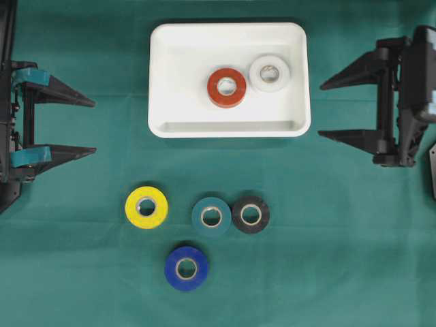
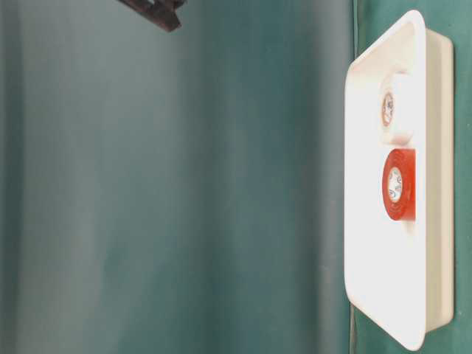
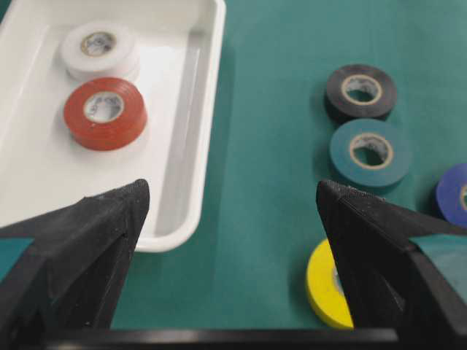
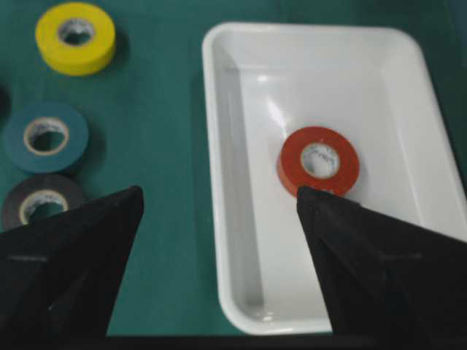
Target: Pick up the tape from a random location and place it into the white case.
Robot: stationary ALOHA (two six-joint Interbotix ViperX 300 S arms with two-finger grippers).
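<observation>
Both pincers stand with jaws wide apart and empty in the overhead view: the left gripper (image 1: 95, 128) at the left edge, the right gripper (image 1: 320, 110) beside the white case (image 1: 163, 82). A red tape (image 1: 227, 87) and a white tape (image 1: 269, 73) already lie in the case, touching. On the green cloth (image 1: 340, 259) wait a yellow tape (image 1: 146, 206), a blue tape (image 1: 186, 268), and a teal tape (image 1: 211, 216) touching a black tape (image 1: 251, 214).

From table level, only the case and its two rolls show clearly.

The left wrist view confirms teal and black sit pressed together.

The right wrist view looks down over the case rim.

My worry is that a jaw coming down between teal and black would find no gap and shove one aside.
</observation>
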